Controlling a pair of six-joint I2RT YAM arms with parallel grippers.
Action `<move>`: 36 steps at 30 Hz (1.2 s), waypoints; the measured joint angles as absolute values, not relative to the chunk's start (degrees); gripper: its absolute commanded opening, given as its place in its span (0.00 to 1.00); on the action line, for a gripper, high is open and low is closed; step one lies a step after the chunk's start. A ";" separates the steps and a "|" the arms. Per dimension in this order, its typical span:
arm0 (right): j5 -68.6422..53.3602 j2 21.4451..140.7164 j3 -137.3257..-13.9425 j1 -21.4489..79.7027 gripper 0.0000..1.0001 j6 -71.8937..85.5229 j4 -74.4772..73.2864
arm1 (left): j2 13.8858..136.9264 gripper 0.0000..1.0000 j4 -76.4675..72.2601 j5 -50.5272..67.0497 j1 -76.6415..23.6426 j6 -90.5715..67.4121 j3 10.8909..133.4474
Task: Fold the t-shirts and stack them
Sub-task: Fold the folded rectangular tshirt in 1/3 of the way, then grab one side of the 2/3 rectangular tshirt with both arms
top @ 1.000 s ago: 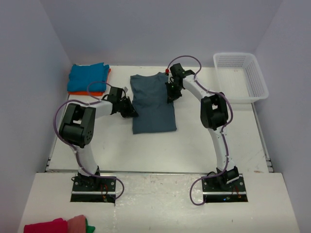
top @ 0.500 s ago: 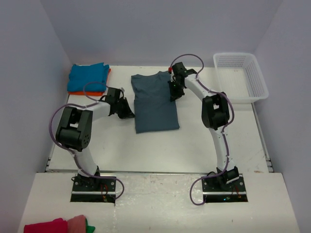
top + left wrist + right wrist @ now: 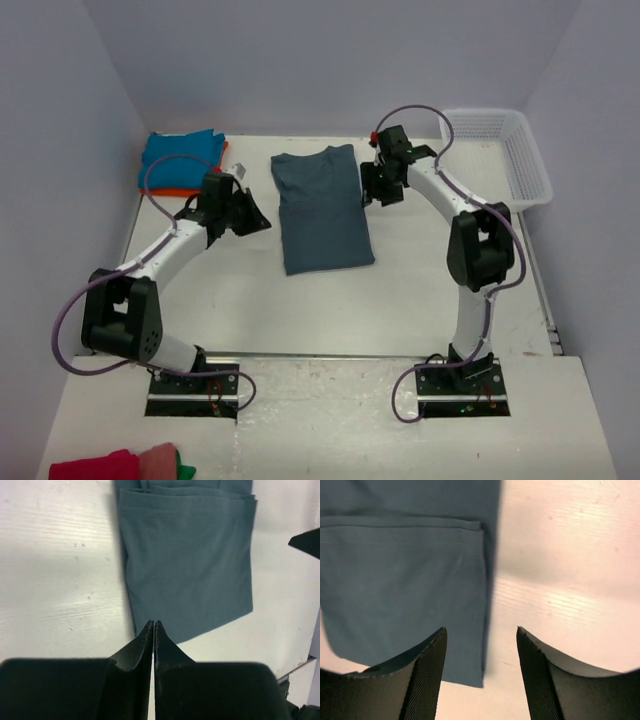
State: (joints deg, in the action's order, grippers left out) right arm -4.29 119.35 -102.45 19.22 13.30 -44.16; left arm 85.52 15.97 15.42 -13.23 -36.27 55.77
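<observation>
The slate-blue t-shirt [image 3: 322, 210] lies flat mid-table, folded into a broad rectangle. At the back left, a folded turquoise t-shirt [image 3: 180, 152] rests on an orange one [image 3: 178, 189]. My left gripper [image 3: 260, 220] hovers just left of the slate-blue shirt, shut and holding nothing. The left wrist view shows its tips [image 3: 153, 623] pressed together above the shirt's [image 3: 190, 555] near corner. My right gripper [image 3: 376, 192] sits just off the shirt's right edge. Its jaws [image 3: 481, 629] stand open astride the edge of the cloth [image 3: 400, 580], and nothing is between them.
A white mesh basket [image 3: 540, 180] stands at the back right corner. A red and pink bundle of cloth [image 3: 110, 465] lies on the near ledge at the bottom left. Both arm bases are bolted at the near edge.
The right gripper has opened, let go of the slate-blue shirt and moved right off its edge. The left arm has stretched out, drawing its gripper away to the left. The shirt has shifted slightly right.
</observation>
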 measured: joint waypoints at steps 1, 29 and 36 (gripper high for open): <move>-4.91 116.66 -99.70 19.22 0.61 13.87 -43.77 | 84.09 0.07 16.03 15.84 -13.45 -36.12 55.46; -19.14 99.02 -55.46 19.53 0.58 28.60 -16.99 | 77.87 0.31 8.73 30.85 -14.70 -36.84 38.65; -17.65 99.44 -54.08 19.49 0.30 30.89 -14.63 | 77.87 0.31 9.28 29.80 -14.61 -36.77 38.70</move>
